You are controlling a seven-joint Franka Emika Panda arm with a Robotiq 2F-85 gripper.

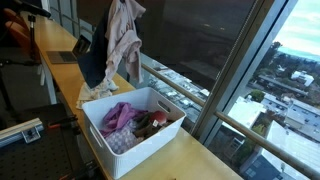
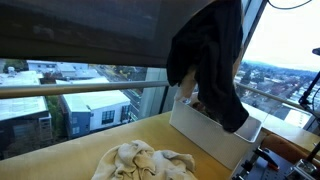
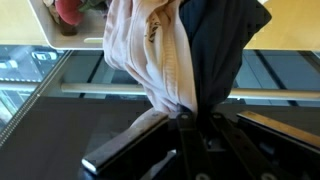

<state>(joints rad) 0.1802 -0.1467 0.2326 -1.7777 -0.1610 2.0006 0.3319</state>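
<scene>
My gripper is shut on two garments that hang together from it: a pale pinkish-white one and a dark navy one. In an exterior view the pale garment and the dark one dangle above the far end of a white basket. In an exterior view the dark garment covers most of the bundle over the basket. The gripper itself is above the frame in both exterior views.
The basket holds pink clothes and some red objects and stands on a wooden counter along a big window. A cream garment lies crumpled on the counter near the basket. A laptop sits farther down the counter.
</scene>
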